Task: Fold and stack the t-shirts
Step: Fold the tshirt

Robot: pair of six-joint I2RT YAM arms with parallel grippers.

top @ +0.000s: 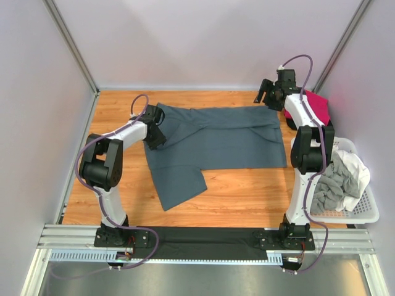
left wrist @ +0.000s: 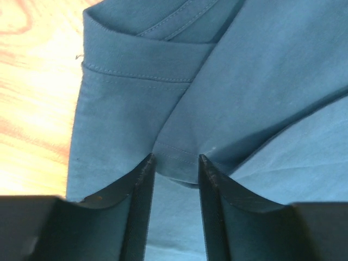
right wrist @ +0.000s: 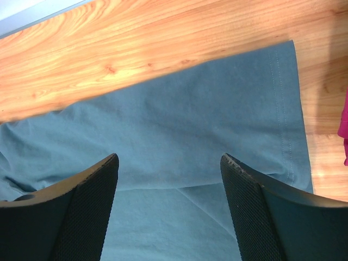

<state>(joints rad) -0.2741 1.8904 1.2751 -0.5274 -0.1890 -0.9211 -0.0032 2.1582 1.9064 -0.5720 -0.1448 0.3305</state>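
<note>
Top external view: the slate blue-grey t-shirt lies spread on the tabletop, stretching between both pincers. The left pincer is down on the shirt's edge, its fingers partway apart with a fold of cloth bunched between them. Honestly can't tell if it's actually pinched. The right pincer is released, jaws wide, hovering over the shirt's hemmed corner. A magenta t-shirt sits just right of it. The light grey t-shirt and white t-shirt are piled in the basket, well apart from it, nearer that arm's base.
</note>
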